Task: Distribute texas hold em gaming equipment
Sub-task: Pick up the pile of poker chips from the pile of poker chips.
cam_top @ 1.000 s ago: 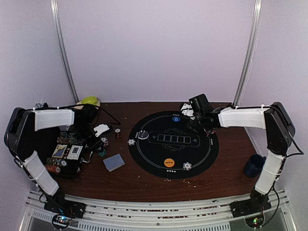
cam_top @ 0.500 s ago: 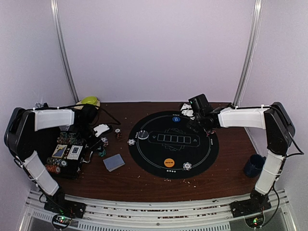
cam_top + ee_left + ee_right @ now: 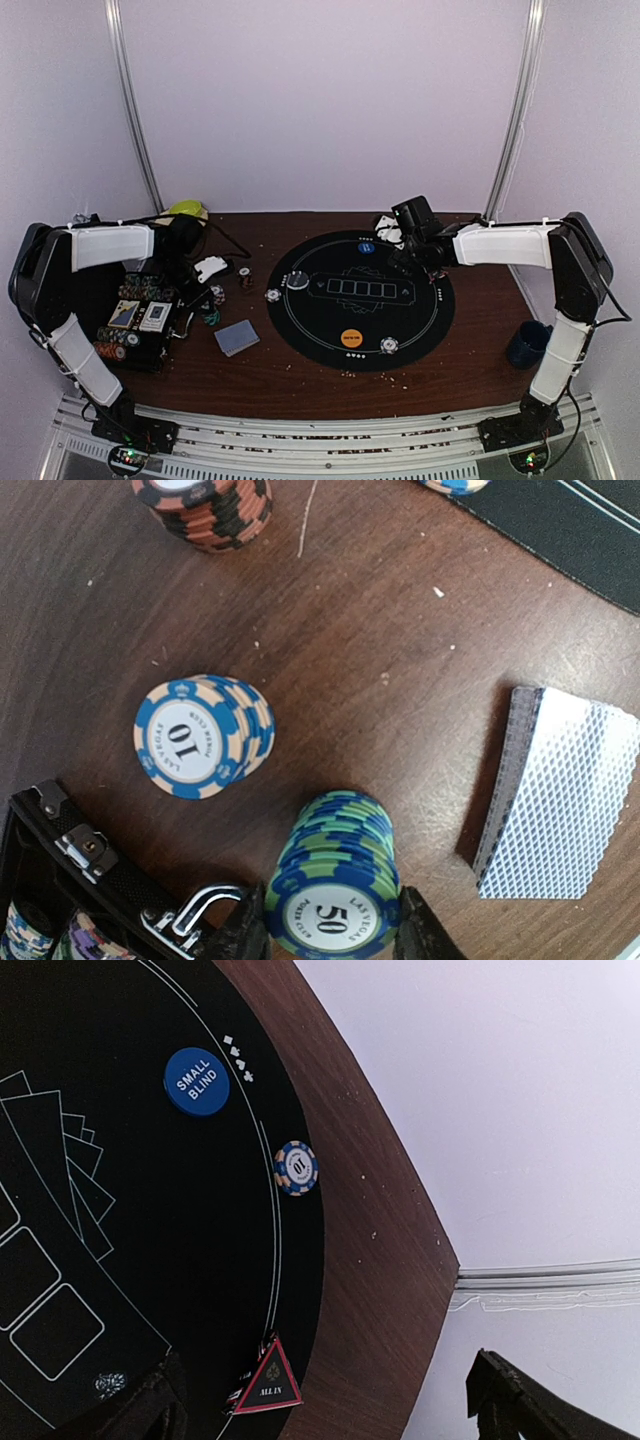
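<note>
Now, my L claw is clamped on the green-blue 50 chip stack on the bench, next to the chip case. The 10 stack is near, the card deck further R. My R claw hangs wide open w/ nothing in it, above the mat edge, SMALL BLIND button and a lone 10 chip.

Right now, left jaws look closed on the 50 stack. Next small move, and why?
Probably opening the jaws to let go. The left gripper is shut on the green-and-blue 50 chip stack, a finger on each side. The chip case lies just beside it and the card deck nearby, so a sideways drag might snag them; letting go first leaves the stack standing on the table before backing away.
</note>
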{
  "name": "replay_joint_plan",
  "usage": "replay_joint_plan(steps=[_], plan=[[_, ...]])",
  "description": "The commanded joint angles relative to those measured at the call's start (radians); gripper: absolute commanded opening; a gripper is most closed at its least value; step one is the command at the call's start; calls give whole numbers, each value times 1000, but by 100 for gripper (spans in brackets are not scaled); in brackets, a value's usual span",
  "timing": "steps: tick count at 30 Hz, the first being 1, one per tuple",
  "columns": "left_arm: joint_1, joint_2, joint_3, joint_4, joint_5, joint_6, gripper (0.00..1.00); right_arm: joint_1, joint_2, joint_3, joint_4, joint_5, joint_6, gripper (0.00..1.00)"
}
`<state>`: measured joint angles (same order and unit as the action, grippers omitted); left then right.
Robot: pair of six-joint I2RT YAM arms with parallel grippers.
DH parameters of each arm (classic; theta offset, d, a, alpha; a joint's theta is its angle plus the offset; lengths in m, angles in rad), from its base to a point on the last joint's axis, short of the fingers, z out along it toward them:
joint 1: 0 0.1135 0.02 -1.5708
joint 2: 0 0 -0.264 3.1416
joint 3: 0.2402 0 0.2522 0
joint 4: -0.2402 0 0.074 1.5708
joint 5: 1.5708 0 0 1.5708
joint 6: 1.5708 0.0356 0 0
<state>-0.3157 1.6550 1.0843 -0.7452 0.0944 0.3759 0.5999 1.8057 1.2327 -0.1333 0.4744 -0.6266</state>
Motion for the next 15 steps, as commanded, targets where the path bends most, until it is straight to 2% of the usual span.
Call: replay_joint_plan(steps=[1, 7, 13, 15], plan=[[6, -38, 59, -30, 14, 10, 27, 8, 5, -10, 25, 29, -5, 100], [-5, -50, 150, -77, 15, 21, 27, 8, -9, -9, 24, 26, -4, 100], [-120, 18, 291, -98, -23, 8, 27, -3, -40, -10, 25, 16, 1, 100], [-175, 67, 381, -109, -39, 2, 27, -16, -46, -9, 22, 9, 6, 100]])
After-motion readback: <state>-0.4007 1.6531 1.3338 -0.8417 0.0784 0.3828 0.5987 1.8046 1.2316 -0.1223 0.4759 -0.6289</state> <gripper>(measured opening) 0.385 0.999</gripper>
